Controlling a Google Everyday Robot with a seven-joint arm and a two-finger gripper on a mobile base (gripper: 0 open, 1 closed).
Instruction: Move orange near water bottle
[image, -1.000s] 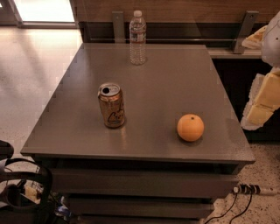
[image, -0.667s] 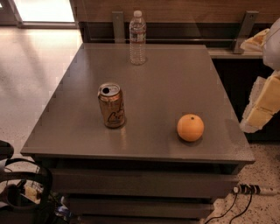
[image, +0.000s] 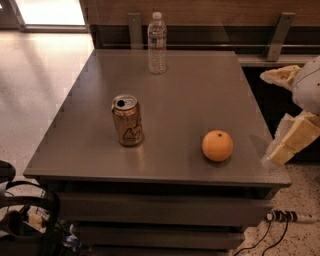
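The orange (image: 217, 145) lies on the grey table (image: 200, 95) near its front right, with its small dark stem dot facing up. At the far edge, left of centre, the clear water bottle (image: 157, 43) stands upright with its white cap on. My gripper (image: 281, 112) hangs off the table's right edge, to the right of the orange and not touching it. It is open, its two pale fingers (image: 292, 142) spread apart with nothing between them.
A gold drink can (image: 127, 120) stands opened on the left half of the table, to the left of the orange and the bottle. A wooden wall with metal brackets (image: 276, 36) runs behind. Cables (image: 280, 217) and dark gear (image: 25, 220) lie on the floor in front.
My gripper has dropped lower and come slightly nearer the table's right edge. The orange, can and bottle have not moved.
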